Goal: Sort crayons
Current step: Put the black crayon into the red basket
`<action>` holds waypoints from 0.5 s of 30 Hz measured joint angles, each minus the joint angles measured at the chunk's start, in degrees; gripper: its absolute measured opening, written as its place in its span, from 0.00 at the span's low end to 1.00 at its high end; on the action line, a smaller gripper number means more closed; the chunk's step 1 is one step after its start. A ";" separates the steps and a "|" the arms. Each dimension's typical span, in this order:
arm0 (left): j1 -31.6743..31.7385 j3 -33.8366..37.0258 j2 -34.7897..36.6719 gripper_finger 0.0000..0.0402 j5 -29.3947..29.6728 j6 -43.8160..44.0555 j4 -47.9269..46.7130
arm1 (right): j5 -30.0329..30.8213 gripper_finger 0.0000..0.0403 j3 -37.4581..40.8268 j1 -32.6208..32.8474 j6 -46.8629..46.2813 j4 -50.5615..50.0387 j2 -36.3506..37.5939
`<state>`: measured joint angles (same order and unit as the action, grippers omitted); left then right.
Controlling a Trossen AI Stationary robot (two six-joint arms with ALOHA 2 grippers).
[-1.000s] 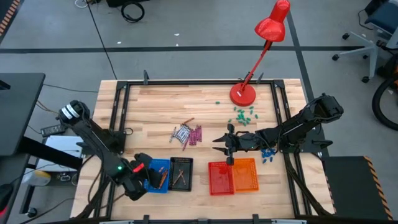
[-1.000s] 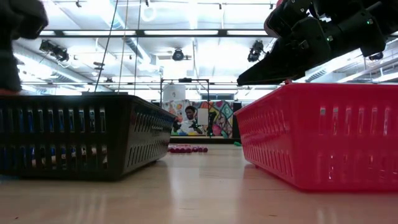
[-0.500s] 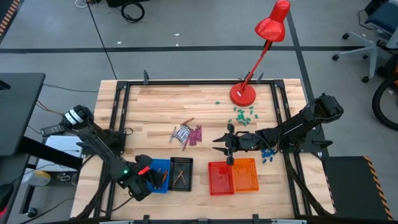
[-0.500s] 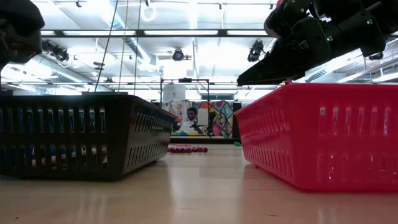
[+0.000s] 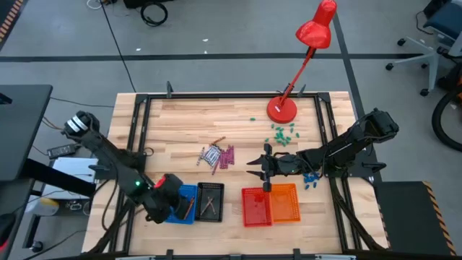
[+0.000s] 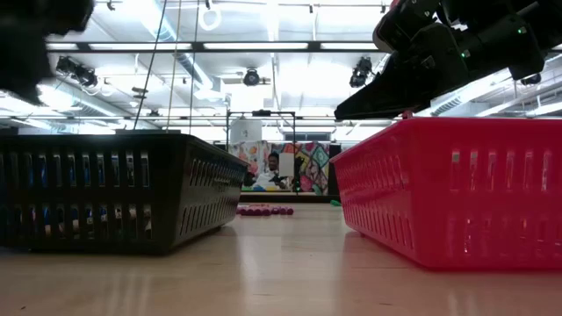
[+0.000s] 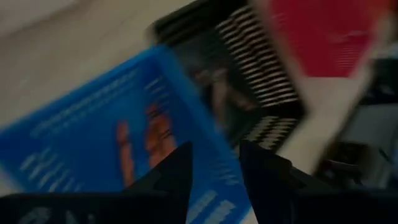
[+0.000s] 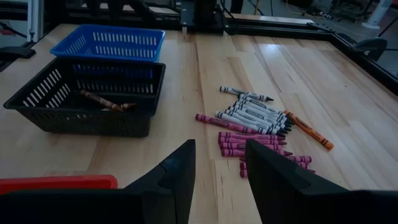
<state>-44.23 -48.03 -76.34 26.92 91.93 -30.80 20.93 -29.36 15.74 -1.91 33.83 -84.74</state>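
The crayons (image 5: 218,156) lie loose in a heap near the middle of the pale wooden plank surface (image 5: 180,123): grey-white paper-wrapped sticks side by side, magenta ones just beside them, and one orange-brown one at the heap's fringe. In the right wrist view the same heap (image 8: 258,121) shows thin, round sticks with printed labels and pointed tips.

Along the near edge stand four slotted plastic baskets in a row: a blue basket (image 5: 185,206) holding orange sticks, a black basket (image 5: 210,200) with two brown crayons in it, a red basket (image 5: 254,206) and an orange basket (image 5: 285,202).

The left gripper (image 5: 167,196) hangs over the blue basket toward the near left corner, its fingers parted with nothing between them. The right gripper (image 5: 254,163) hovers above the far rim of the red basket, between the heap and the baskets, fingers spread and empty.

Toward the far right corner a red desk lamp (image 5: 282,108) stands on its round base, with small green bits (image 5: 283,133) scattered just beside it and blue chunks (image 5: 311,178) near the right edge.
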 joint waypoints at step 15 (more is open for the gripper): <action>26.16 0.03 -0.79 0.36 2.88 -24.37 -2.59 | 0.42 0.36 0.00 -0.06 0.15 -0.01 -0.01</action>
<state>-18.07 -48.00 -77.12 29.80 67.56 -33.39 21.34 -29.36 15.68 -1.76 33.82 -84.75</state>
